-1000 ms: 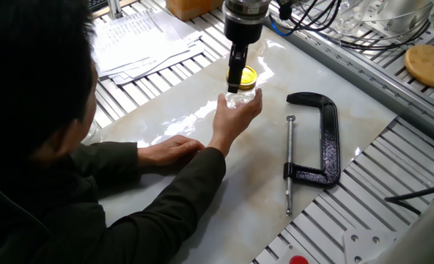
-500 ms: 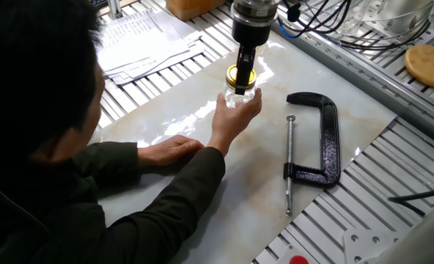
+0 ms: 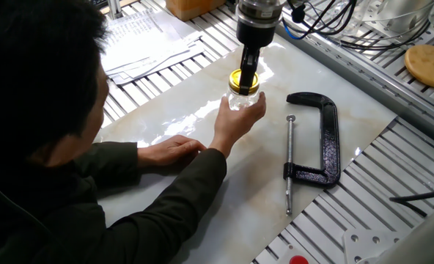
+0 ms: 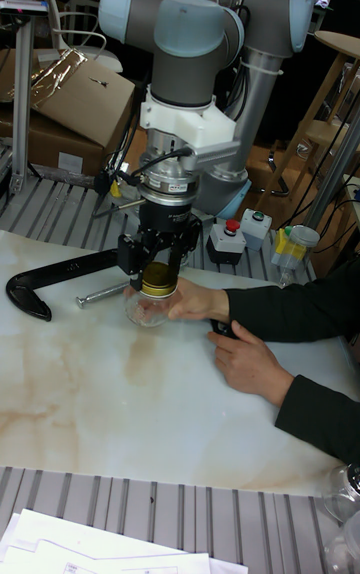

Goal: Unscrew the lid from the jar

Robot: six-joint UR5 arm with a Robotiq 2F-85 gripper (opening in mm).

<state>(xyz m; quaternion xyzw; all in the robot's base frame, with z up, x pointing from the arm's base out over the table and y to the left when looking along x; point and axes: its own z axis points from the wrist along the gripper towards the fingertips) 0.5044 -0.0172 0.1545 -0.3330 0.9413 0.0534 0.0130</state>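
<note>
From my remote seat, the gripper (image 3: 246, 75) now sits right over the lid (image 3: 244, 81), fingers straddling the yellow cap on the jar (image 3: 243, 97). In the tall fixed view the gripper (image 4: 156, 272) looks closed around the lid (image 4: 157, 283), dark fingers hugging its rim on either side, so I'd call it clamped on the lid, though the contact itself is a bit small to see cleanly. Compared with a second ago, the tool has slid right and a touch toward the back of the table: back then the fingers came down at the lid's left edge and most of the yellow top was showing, and now a good deal of gold still shows around them. The jar (image 4: 148, 309) has drifted the same way, along with the person's hand (image 3: 237, 117) cupping it from below and behind on the marble tabletop (image 3: 202, 176). Their other hand (image 3: 169, 152) is flat on the table and hasn't budged. The black C-clamp (image 3: 316, 139) lies to the right, well apart from the jar, same spot as before. The tan wooden disc (image 3: 427, 64) sits off at the far right edge on the aluminium rails, also unmoved. Lid is still on the jar's neck.
</note>
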